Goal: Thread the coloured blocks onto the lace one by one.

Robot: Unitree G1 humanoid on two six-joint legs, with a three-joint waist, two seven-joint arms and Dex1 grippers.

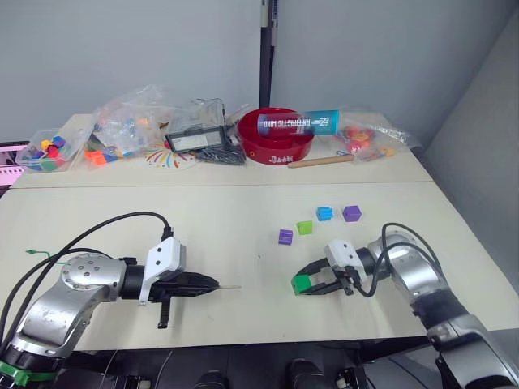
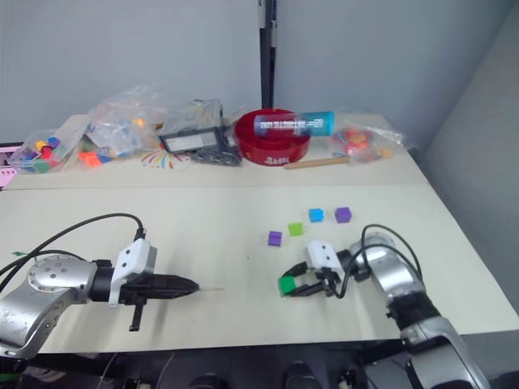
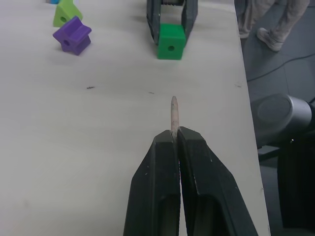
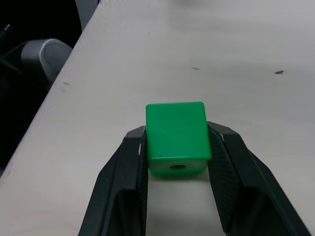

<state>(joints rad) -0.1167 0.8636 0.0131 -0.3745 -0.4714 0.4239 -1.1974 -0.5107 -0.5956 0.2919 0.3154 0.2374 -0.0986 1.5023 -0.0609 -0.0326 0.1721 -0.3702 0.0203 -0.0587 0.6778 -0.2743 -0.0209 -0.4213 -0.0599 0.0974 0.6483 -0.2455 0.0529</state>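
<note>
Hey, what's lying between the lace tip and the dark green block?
Nothing: bare table, seen from the left wrist, separates the lace tip in the left pincer from the dark green block.

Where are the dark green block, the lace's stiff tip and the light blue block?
dark green block [image 4: 176, 130], right wrist view, top face, between the right fingers.
lace tip [image 3: 173, 110], left wrist view, bare shaft beyond the left fingers.
light blue block [image 1: 324, 213], left eye view, top face.

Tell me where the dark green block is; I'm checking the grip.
The dark green block sits between the right gripper fingers, near the table's front edge, below the purple block.
</note>
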